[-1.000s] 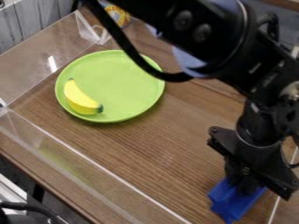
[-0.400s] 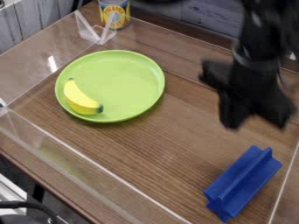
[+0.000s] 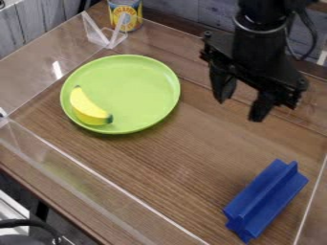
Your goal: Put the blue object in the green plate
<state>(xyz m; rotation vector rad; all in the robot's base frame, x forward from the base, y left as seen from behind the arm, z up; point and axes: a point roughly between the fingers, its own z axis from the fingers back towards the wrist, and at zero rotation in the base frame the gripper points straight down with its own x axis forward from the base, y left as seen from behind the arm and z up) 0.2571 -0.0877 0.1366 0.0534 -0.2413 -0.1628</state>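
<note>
The blue object (image 3: 266, 199) is a solid royal-blue block with a raised ridge along its length. It lies on the wooden table (image 3: 166, 163) at lower right, its long axis running diagonally from lower left to upper right. The gripper (image 3: 243, 100) hangs above and apart from it, fingers spread, holding nothing. The green plate (image 3: 141, 86) sits well to the left.

The blue object (image 3: 266, 199) is a solid royal blue with darker shaded sides. The green plate (image 3: 144, 84) is plain lime green, and the banana (image 3: 87, 107) on it is yellow with a dark tip. The gripper (image 3: 244, 100) is black. The table (image 3: 153, 163) is brown wood grain. A can (image 3: 124, 14) at the back looks yellow, possibly with a printed label.
</note>
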